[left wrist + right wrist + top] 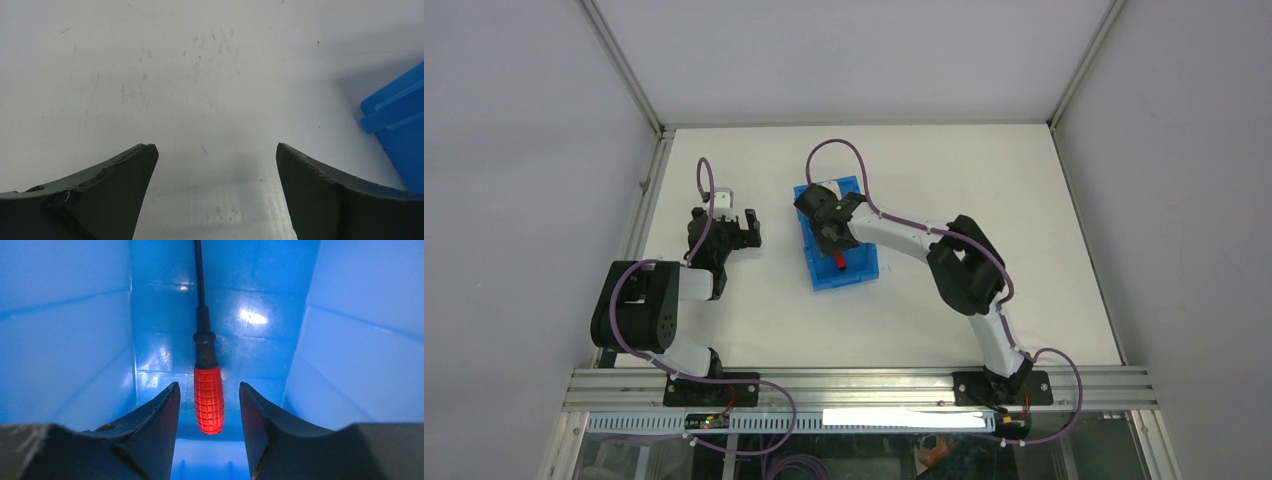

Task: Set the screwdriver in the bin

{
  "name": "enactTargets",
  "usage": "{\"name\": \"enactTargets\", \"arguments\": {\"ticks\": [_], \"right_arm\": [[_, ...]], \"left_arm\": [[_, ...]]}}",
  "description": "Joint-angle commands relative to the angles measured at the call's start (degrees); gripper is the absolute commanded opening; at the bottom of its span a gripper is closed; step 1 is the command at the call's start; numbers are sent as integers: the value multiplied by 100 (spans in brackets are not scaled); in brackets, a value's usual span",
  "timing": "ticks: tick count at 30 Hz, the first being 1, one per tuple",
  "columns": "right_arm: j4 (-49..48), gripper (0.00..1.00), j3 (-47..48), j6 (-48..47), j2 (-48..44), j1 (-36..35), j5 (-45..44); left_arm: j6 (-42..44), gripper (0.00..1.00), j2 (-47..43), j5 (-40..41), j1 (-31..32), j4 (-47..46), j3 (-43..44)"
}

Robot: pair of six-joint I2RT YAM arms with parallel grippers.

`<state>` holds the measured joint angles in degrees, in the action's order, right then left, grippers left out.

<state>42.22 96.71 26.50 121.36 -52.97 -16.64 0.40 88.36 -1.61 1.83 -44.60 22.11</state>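
Inside bin (pixel 65 340): screwdriver (pixel 208 405) sits between right gripper (pixel 209 386) jaws, which are spread with a gap each side, pinching nothing. Left gripper (pixel 216 150) spread wide over table (pixel 150 75) beside bin. Screwdriver looks light and rigid; grip the ribbed red handle, thin shaft would slip.

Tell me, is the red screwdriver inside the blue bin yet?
Inside. Blue walls of the bin surround the screwdriver, and the right fingers stand apart from its handle.
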Motion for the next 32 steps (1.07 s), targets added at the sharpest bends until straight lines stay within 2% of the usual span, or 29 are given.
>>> {"name": "enactTargets", "arguments": {"ticks": [1, 4, 8, 10, 11, 16, 19, 24, 28, 32], "right_arm": [[171, 50, 718, -244, -500, 2, -482], [381, 54, 1084, -517, -765, 14, -711], [578, 72, 1175, -984, -1207, 144, -805], [678, 97, 960, -1132, -1528, 359, -778], [720, 99, 869, -1152, -1694, 497, -768], [700, 99, -229, -1368, -2761, 1670, -498], [594, 99, -820, -1500, -3448, 2863, 56], [670, 99, -1590, -1409, -4182, 4257, -292], [287, 99, -2301, -1523, -4711, 4729, -237], [133, 99, -2442, -1309, -4938, 4998, 215]], "left_arm": [[-120, 99, -201, -83, 10, -163, -22], [-120, 99, -200, -77, 11, -163, -22], [-120, 99, -198, -77, 11, -163, -21], [-120, 99, -203, -76, 8, -163, -22], [-120, 99, -199, -77, 11, -163, -22], [-120, 99, -201, -75, 7, -163, -22], [-120, 99, -202, -80, 10, -163, -27], [-118, 99, -200, -76, 9, -163, -22], [-119, 99, -202, -73, 9, -164, -22], [-120, 99, -197, -79, 9, -163, -22]]}}
